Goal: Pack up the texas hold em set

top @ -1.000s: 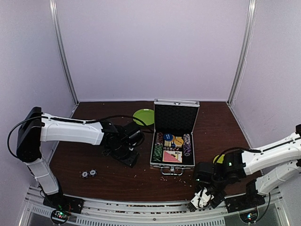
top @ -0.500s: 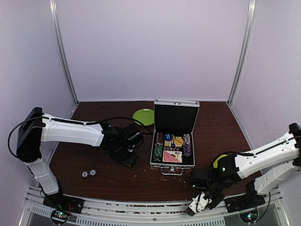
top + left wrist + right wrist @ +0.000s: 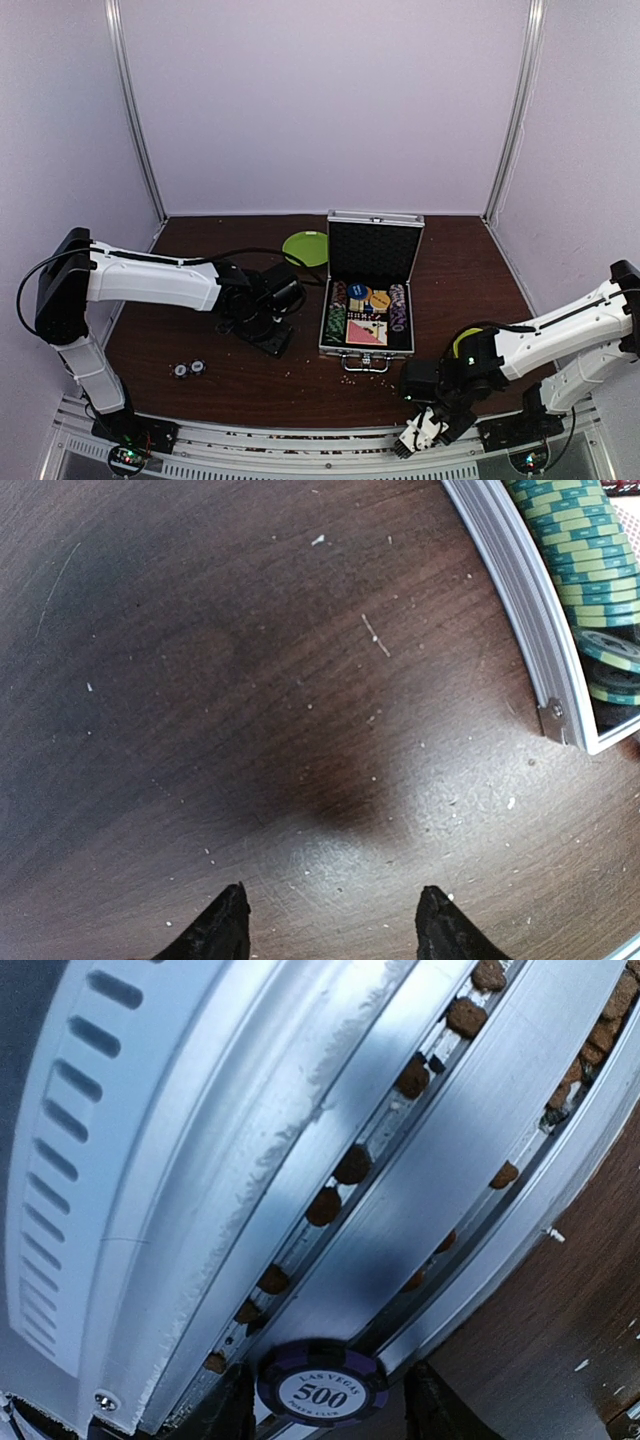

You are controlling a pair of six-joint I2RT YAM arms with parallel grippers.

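The silver case (image 3: 368, 325) lies open at mid-table with its black-lined lid upright, and it holds striped chips, cards and round discs. Its corner (image 3: 555, 715) and green striped chips (image 3: 570, 540) show in the left wrist view. My left gripper (image 3: 275, 335) is open and empty over bare table left of the case; its midpoint shows in the left wrist view (image 3: 332, 925). My right gripper (image 3: 418, 437) is over the aluminium rail (image 3: 480, 1150) at the table's near edge. It is open (image 3: 325, 1410), with its jaws either side of a purple "500" chip (image 3: 322, 1385).
Two loose chips (image 3: 187, 369) lie on the table at the near left. A flat green plate (image 3: 305, 247) sits behind the case on its left. A yellow-green bowl (image 3: 462, 340) shows behind the right arm. Brown crumbs (image 3: 322, 1205) lie in the rail grooves.
My right gripper has stayed about where it was, out over the front rail. My left arm has hardly moved.
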